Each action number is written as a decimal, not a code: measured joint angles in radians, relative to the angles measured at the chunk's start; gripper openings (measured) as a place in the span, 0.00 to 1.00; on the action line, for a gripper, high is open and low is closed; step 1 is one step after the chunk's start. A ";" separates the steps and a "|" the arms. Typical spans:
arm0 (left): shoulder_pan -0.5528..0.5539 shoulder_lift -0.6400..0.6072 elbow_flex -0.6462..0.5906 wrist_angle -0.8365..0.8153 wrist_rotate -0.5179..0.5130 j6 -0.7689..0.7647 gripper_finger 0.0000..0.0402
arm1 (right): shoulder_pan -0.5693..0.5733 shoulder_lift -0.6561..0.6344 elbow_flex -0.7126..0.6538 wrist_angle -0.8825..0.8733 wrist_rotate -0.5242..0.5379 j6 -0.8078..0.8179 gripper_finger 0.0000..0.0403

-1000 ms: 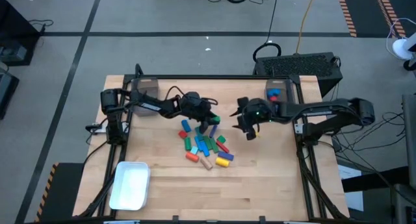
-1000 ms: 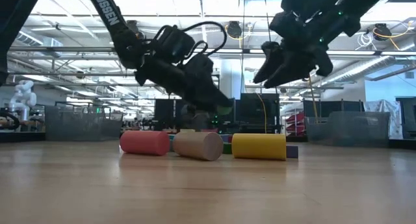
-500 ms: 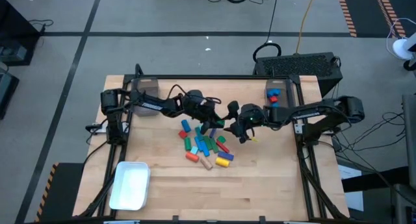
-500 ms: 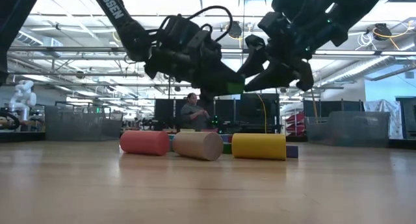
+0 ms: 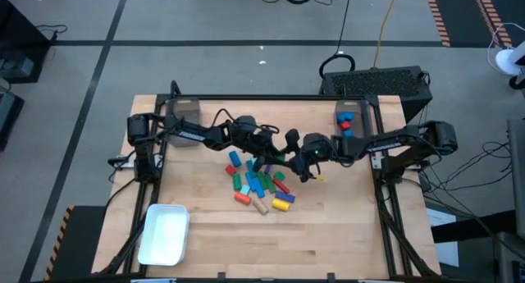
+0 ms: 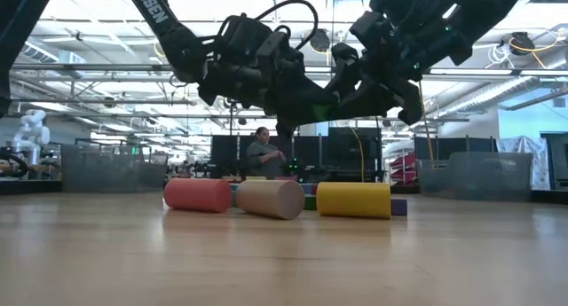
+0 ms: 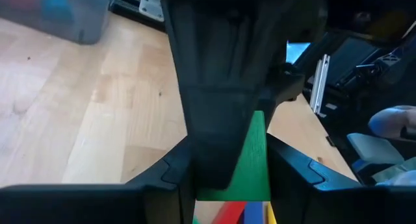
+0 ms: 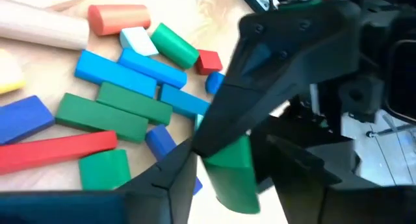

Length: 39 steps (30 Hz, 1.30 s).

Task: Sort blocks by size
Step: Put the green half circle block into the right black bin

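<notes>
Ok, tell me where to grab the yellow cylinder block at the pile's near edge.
Pinch the yellow cylinder mid-length across its round sides, from straight above: it lies on its side, outer flank free. The left gripper holds a green block beside the right gripper.

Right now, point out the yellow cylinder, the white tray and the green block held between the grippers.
yellow cylinder (image 6: 353,200), low view, middle of its side.
white tray (image 5: 164,234), high view, its bare floor.
green block (image 8: 231,169), right wrist view, its broad face, between the fingers.
</notes>
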 joint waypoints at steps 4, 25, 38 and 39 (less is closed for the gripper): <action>0.000 0.000 0.000 0.005 0.000 0.000 0.34 | 0.002 0.000 0.000 -0.003 0.000 0.002 0.31; 0.065 0.000 0.001 -0.018 0.043 -0.051 0.43 | -0.008 -0.024 0.003 -0.092 0.142 0.063 0.20; 0.123 0.000 -0.019 -0.106 0.148 -0.044 0.44 | -0.161 -0.299 0.000 -0.486 0.238 0.220 0.20; 0.123 0.000 -0.020 -0.110 0.147 -0.044 0.44 | -0.183 -0.317 0.000 -0.509 0.238 0.238 0.20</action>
